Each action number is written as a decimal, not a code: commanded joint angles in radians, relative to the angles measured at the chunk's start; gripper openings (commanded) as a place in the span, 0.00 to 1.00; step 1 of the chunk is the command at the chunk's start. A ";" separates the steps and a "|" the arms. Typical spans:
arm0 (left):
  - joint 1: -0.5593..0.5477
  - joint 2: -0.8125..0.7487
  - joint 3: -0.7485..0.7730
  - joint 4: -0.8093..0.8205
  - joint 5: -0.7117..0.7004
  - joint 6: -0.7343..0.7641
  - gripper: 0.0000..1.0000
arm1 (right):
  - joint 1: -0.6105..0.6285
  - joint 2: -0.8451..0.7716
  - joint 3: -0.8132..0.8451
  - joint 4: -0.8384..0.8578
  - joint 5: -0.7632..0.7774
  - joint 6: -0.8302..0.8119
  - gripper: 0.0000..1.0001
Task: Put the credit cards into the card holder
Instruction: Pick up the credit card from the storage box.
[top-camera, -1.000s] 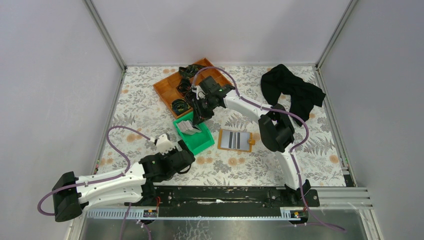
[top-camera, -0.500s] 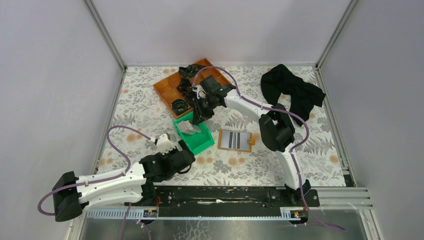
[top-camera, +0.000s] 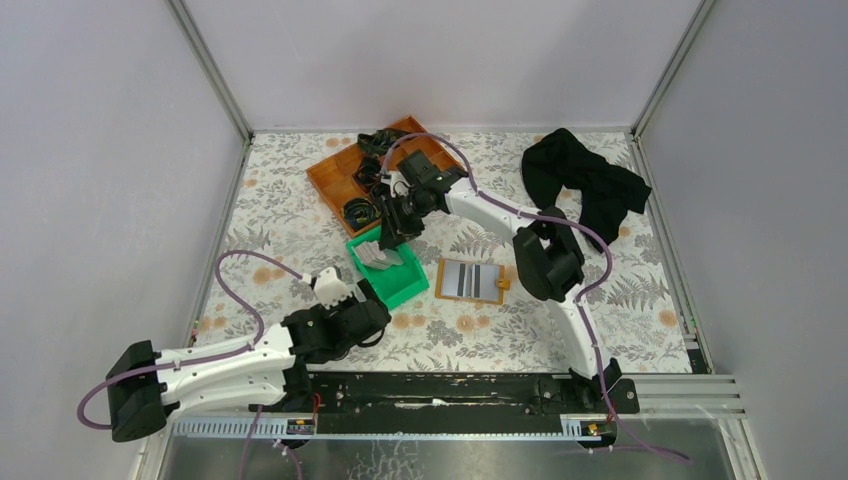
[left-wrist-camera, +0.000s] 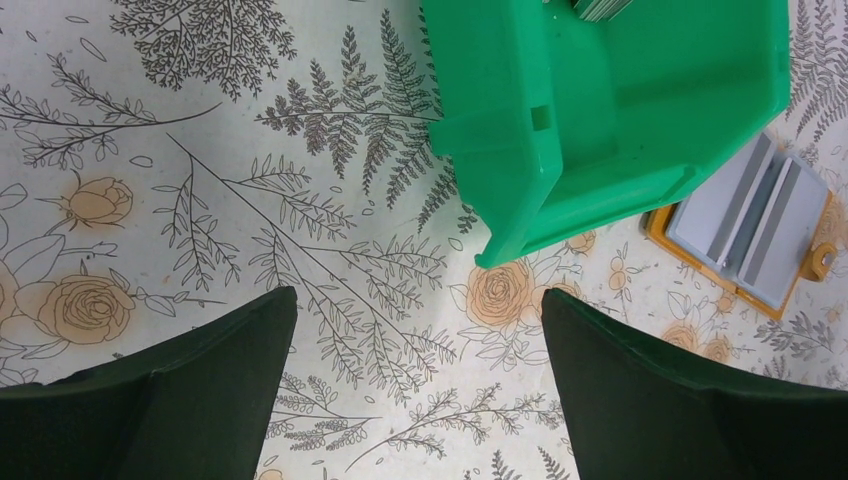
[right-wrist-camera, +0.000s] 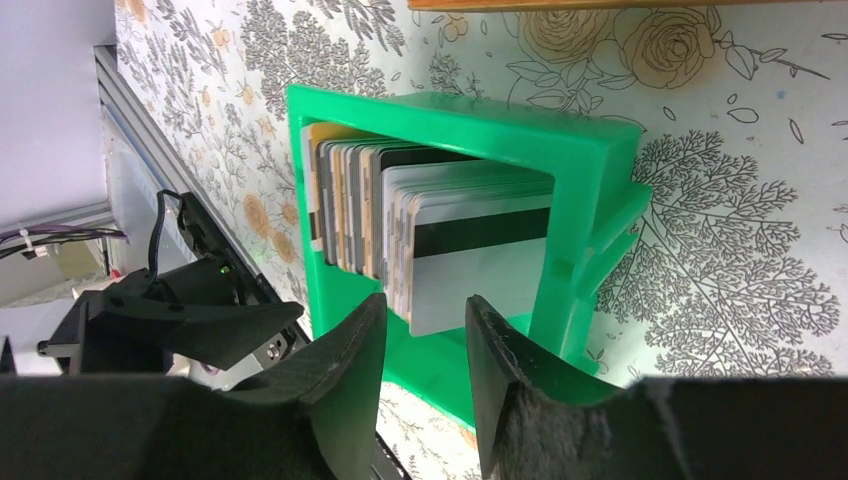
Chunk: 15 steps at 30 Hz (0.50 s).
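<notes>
The right gripper (top-camera: 388, 236) hangs over the green bin (top-camera: 408, 288) at the middle of the table, just near of the orange compartment tray (top-camera: 335, 178). In the right wrist view its jaws stand apart (right-wrist-camera: 425, 306), and no card is pinched between them; the two fingertips sit just short of the front of the stack. The credit cards (right-wrist-camera: 450, 240) stand on edge in a packed row inside the bin, the front one whitish-grey with a dark stripe across it, with cream and dark ones behind. From above they show as a pale bundle (top-camera: 380, 254) in the bin's far left corner. The card holder (top-camera: 472, 281) lies opened flat on the floral tablecloth (top-camera: 640, 300), just right of the bin and not touching it, its pale blue-grey inside facing up and its snap tab at the right edge. The left gripper (top-camera: 350, 296) is low at the near left of the bin, its jaws spread wide (left-wrist-camera: 415, 300) over bare cloth, grasping nothing. A black cloth (top-camera: 585, 185) lies crumpled at the far right.
</notes>
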 joint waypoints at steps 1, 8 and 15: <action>0.014 0.033 -0.008 0.085 -0.068 0.028 1.00 | 0.005 0.032 0.055 -0.011 -0.037 0.012 0.42; 0.146 0.074 -0.020 0.232 -0.014 0.166 0.98 | 0.007 0.059 0.081 -0.027 -0.033 0.010 0.41; 0.284 0.158 -0.027 0.382 0.097 0.298 0.94 | 0.007 0.063 0.070 -0.036 -0.032 0.004 0.34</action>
